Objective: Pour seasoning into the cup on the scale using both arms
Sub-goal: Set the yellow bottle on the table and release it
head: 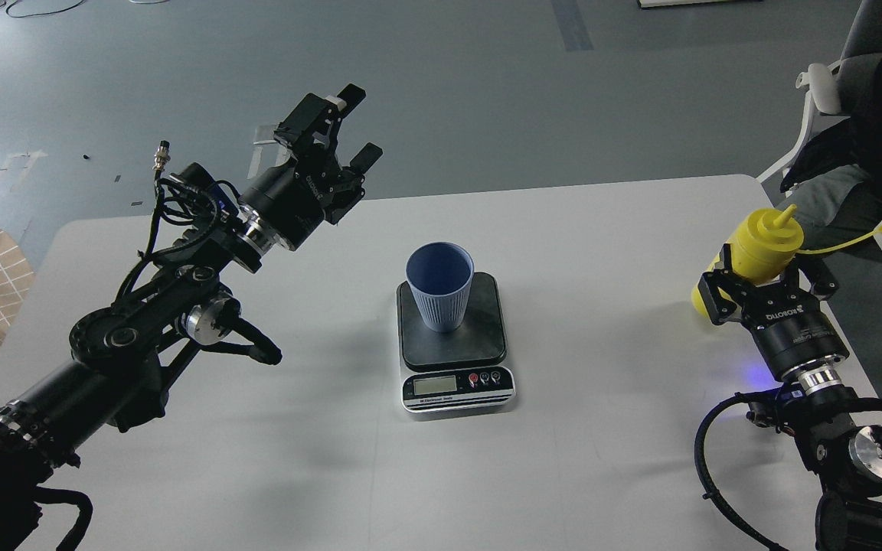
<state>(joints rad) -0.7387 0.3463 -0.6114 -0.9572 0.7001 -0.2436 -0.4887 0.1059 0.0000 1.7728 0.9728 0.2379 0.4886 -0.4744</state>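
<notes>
One scale (455, 343) sits near the middle of the white desk (586, 459). Its near edge is a silver front with a grey LCD and three small round buttons beside it; behind that lies the dark weighing plate with rounded corners.

One cup (439, 286) stands upright on the plate, toward its far left part. It is dusty blue, tapered narrower at the base, with fine vertical ribs outside and no handle. Its inside shows only blue.

Right of the scale and well apart from it, near the desk's right edge, the right gripper (761, 282) is closed around the one yellow bottle (759, 249). The bottle is bright yellow plastic with a rounded shoulder and a short pointed nozzle aimed up and to the right; a thin yellow cap strap trails right from it. Black fingers wrap its middle, leaving the lower end partly in view.

Left of the scale and farther back, over the desk's far edge, the left gripper (347, 136) is raised in the air with its fingers spread wide, holding nothing.

Two black arms with loose cables are in view, one from each side.

A grey floor (441, 84) lies beyond the desk.
</notes>
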